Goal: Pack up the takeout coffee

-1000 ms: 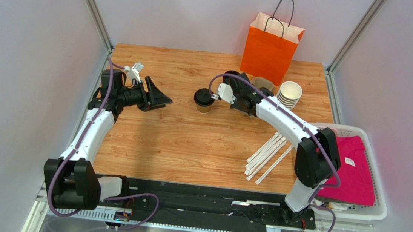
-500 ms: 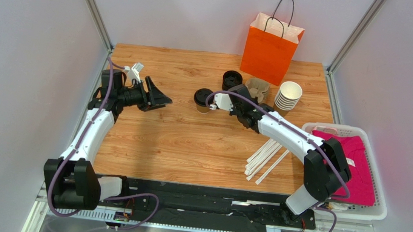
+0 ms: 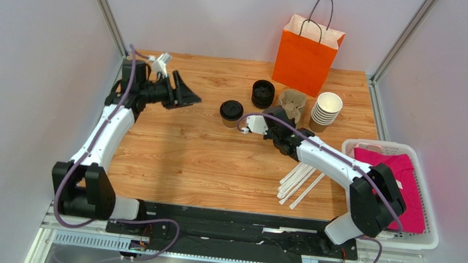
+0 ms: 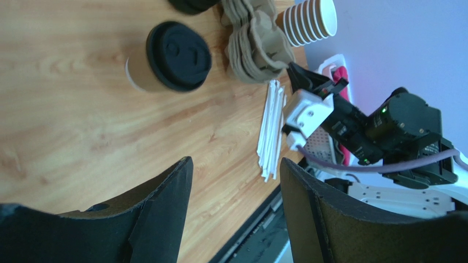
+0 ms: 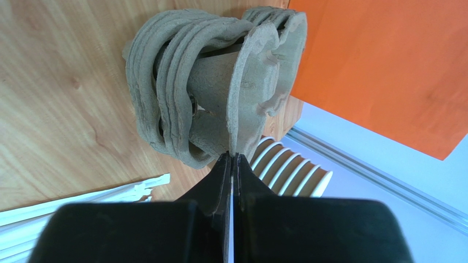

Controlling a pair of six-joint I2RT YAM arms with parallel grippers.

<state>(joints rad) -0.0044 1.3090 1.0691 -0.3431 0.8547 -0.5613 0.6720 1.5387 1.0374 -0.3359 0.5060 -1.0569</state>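
Note:
The takeout coffee (image 3: 231, 113), a tan paper cup with a black lid, stands upright mid-table; it also shows in the left wrist view (image 4: 170, 57). My left gripper (image 3: 185, 94) is open and empty, hovering to the cup's left (image 4: 236, 161). My right gripper (image 3: 281, 115) is to the cup's right, its jaws shut on the near edge of a tan pulp cup carrier (image 5: 219, 82), which sits by the orange bag (image 3: 306, 55).
A stack of black lids (image 3: 263, 94) and a stack of lidless cups (image 3: 327, 108) stand near the bag. White straws (image 3: 299, 180) lie at the right front. A white basket (image 3: 426, 234) with a pink cloth (image 3: 399, 186) sits at the right edge.
My right gripper tilted toward the near right, uncovering the lid stack and carrier. My left gripper moved farther back on the table. The coffee cup stayed put.

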